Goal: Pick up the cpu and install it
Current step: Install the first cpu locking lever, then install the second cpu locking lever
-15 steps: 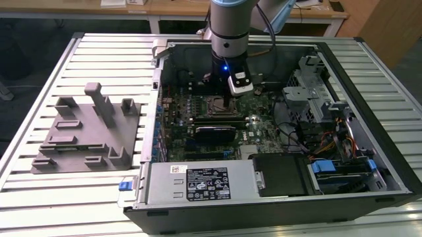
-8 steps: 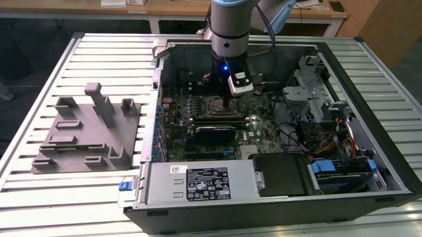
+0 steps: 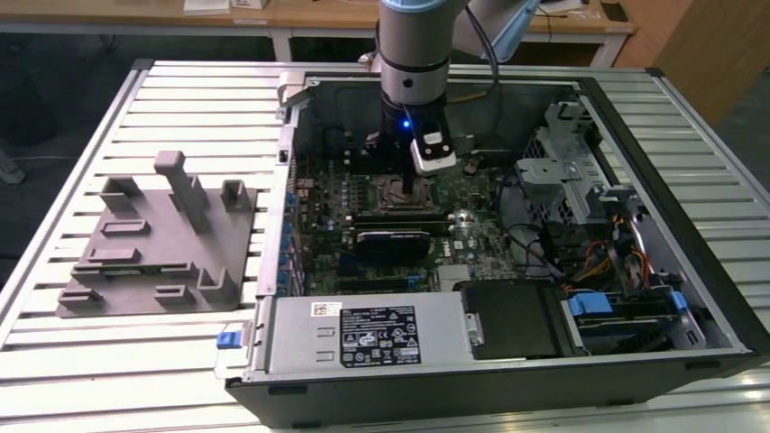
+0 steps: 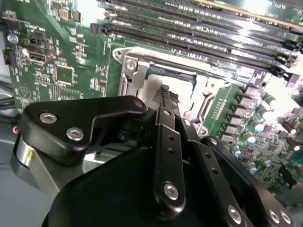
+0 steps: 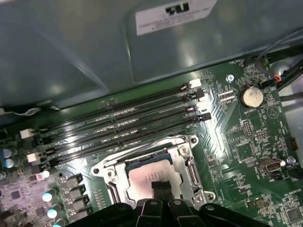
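Note:
The cpu [image 5: 147,174], a small square with a pale silvery top, lies flat inside the metal socket frame [image 5: 188,158] on the green motherboard [image 5: 246,142]. My gripper [image 5: 161,188] hangs directly over it, its two black fingers pressed together with nothing between them, the tips at or just above the chip's top. In the second wrist view the same shut gripper [image 4: 165,92] points down into the metal-rimmed socket frame [image 4: 208,92]. In the exterior view the gripper [image 3: 417,183] reaches down into the open computer case [image 3: 673,298], over the socket.
Several memory slots [image 5: 118,125] run beside the socket, with capacitors [image 5: 47,196] on another side. A grey moulded fixture [image 3: 157,244] stands on the slatted table at the exterior view's left. A power supply [image 3: 361,334] and a drive cage [image 3: 578,180] crowd the case.

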You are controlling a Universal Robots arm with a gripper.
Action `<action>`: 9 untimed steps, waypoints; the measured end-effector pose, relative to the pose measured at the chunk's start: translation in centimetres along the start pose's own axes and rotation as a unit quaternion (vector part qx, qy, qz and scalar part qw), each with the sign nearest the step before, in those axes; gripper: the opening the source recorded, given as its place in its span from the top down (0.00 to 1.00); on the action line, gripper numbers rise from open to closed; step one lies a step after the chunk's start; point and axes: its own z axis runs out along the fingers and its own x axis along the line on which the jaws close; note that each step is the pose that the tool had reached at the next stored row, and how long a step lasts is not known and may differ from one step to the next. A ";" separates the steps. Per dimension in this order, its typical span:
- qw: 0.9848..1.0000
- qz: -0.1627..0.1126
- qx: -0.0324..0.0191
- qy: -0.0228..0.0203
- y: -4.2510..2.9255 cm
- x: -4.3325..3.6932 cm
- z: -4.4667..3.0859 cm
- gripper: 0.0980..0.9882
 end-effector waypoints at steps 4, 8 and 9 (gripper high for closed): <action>1.000 0.000 -0.002 0.001 0.03 -0.02 -0.82 0.99; 1.000 0.000 -0.003 0.001 0.02 -0.04 -1.07 0.99; 1.000 0.000 -0.003 0.001 -0.02 -0.06 -1.07 0.99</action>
